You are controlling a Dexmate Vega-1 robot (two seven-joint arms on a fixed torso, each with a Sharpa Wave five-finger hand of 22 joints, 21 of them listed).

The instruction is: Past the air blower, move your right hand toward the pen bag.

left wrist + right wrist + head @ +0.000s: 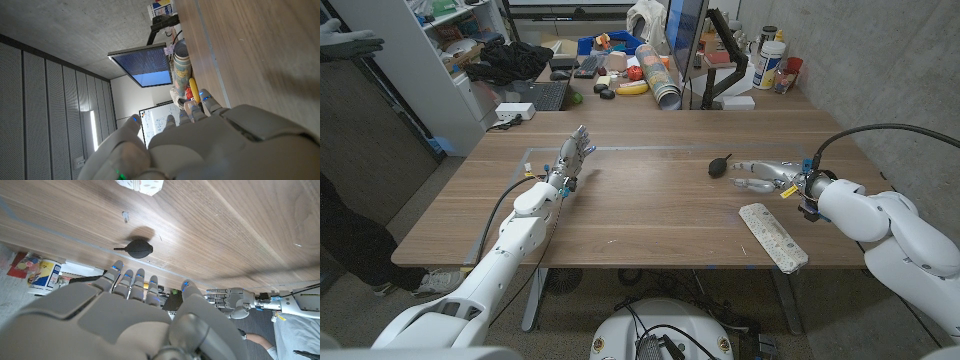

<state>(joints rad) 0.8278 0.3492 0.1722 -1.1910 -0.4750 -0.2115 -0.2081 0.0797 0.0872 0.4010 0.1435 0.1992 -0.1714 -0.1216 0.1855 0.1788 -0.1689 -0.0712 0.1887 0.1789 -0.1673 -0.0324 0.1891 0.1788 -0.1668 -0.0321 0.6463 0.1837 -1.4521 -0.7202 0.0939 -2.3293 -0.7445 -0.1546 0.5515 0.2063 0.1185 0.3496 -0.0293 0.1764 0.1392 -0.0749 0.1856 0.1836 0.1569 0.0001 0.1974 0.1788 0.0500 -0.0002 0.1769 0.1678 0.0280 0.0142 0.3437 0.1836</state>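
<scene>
Currently, step: right hand (757, 175) just beside air blower (719, 165), pen bag (772, 236) not reached.
Right hand: fingers apart, holding nothing.
Pen bag: on bench (650, 215), nearer its front edge.
Next: likely swing back toward bag.
Left hand (573, 158): open, idle.

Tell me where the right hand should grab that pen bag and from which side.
Judging by its pose, take the pen bag across its narrow width near the middle, coming down from above. It is a long flat strip lying on the table, slanting toward the near edge. The right hand, empty, is just behind it, beside the air blower.
</scene>
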